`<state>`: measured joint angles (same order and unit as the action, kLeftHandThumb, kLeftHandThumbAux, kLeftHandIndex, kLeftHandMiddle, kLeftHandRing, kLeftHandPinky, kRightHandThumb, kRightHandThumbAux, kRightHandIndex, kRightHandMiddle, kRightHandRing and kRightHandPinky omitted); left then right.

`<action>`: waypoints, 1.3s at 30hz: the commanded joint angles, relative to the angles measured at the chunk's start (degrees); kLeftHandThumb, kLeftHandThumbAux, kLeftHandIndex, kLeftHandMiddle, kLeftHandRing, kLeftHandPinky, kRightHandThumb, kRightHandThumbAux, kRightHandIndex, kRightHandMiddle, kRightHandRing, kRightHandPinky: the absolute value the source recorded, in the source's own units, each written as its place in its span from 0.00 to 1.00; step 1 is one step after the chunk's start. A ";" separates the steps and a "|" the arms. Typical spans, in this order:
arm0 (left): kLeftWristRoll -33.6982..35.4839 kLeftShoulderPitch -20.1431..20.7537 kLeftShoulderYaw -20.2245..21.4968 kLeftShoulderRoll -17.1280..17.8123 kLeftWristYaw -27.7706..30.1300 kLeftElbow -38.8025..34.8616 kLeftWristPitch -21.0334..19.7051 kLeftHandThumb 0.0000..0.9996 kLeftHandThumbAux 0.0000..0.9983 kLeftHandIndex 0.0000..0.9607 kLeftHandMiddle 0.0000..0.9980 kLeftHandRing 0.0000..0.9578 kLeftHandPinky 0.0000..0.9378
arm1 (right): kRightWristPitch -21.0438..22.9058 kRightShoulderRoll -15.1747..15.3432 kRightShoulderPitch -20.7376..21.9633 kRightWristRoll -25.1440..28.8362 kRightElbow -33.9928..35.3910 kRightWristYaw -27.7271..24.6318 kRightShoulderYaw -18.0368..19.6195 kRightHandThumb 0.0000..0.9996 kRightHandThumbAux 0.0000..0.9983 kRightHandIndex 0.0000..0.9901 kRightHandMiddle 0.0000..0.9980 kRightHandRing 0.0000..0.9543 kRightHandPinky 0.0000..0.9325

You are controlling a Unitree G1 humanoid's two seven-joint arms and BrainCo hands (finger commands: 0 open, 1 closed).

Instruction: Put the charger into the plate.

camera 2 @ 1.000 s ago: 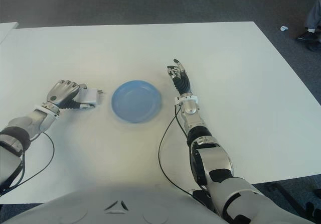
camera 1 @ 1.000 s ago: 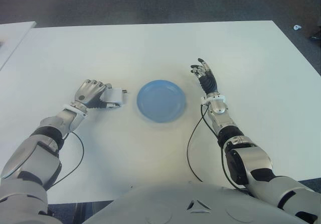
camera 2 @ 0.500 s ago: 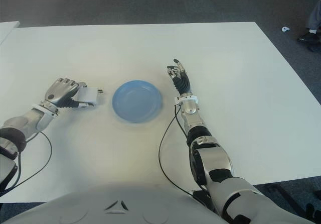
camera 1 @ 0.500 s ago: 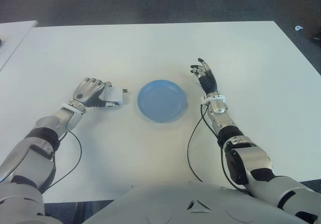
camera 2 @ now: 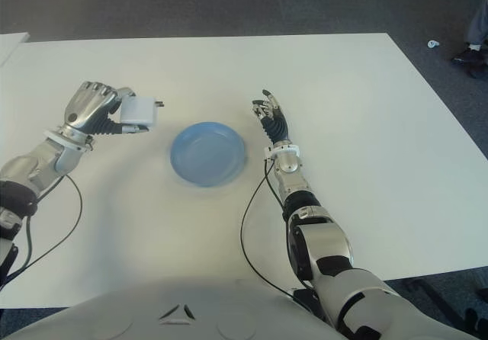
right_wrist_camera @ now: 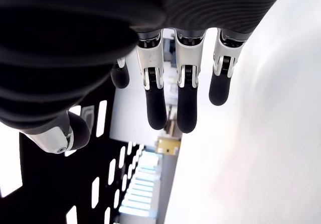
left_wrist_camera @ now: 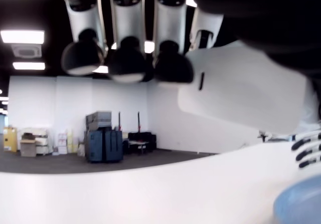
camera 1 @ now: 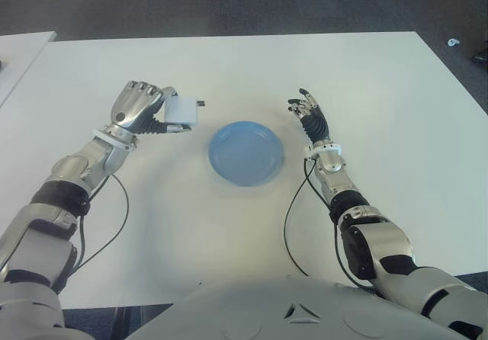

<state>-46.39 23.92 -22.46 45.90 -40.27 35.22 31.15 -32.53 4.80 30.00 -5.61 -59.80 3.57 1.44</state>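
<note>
The left hand (camera 1: 139,110) grips the white charger (camera 1: 183,110), held clear above the white desk (camera 1: 229,65) toward its left edge and just left of the blue plate (camera 1: 245,152) at the desk's middle. The charger's prongs (camera 1: 201,104) point right, toward the plate's side, with its long axis running roughly along the desk's width. The right hand (camera 1: 310,114) shows just right of the plate, fingers loosely spread and holding nothing.

Both arms are chunky silver-grey shells with black joint sections, and a thin black cable hangs loose off each forearm. The left hand (camera 1: 137,110) has shiny metal knuckles and black rubbery fingertips; the right hand (camera 1: 310,116) is mostly black with white finger segments and a white wrist band.
</note>
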 commanded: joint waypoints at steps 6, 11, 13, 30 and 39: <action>1.44 1.61 3.05 -3.21 4.98 -3.09 -1.17 0.73 0.70 0.46 0.86 0.89 0.90 | 1.08 -0.26 0.22 1.06 -0.30 -0.98 0.53 0.00 0.45 0.00 0.29 0.30 0.23; 1.71 3.02 3.72 -4.67 7.46 -3.51 -1.35 0.73 0.70 0.46 0.85 0.89 0.90 | 1.31 -0.29 0.03 1.27 0.08 -1.46 0.62 0.00 0.45 0.00 0.29 0.29 0.21; 1.80 3.15 4.00 -5.26 8.44 -4.08 -1.40 0.73 0.70 0.46 0.85 0.89 0.90 | 1.35 -0.29 -0.07 1.28 0.23 -1.59 0.64 0.00 0.45 0.00 0.28 0.29 0.21; -1.66 5.96 -0.87 -15.31 14.01 -3.18 -5.11 0.73 0.70 0.46 0.85 0.88 0.91 | 2.51 -0.52 -0.36 1.11 1.51 -1.23 0.68 0.00 0.44 0.00 0.28 0.29 0.20; -1.39 5.73 -3.44 -18.32 18.10 -1.94 -4.95 0.74 0.70 0.46 0.85 0.88 0.91 | 3.03 -0.79 -0.40 1.13 2.18 -0.99 0.76 0.00 0.44 0.00 0.28 0.29 0.20</action>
<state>-47.82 30.34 -25.05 28.27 -24.04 32.39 26.63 -30.84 4.46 29.93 -5.06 -57.95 2.47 2.02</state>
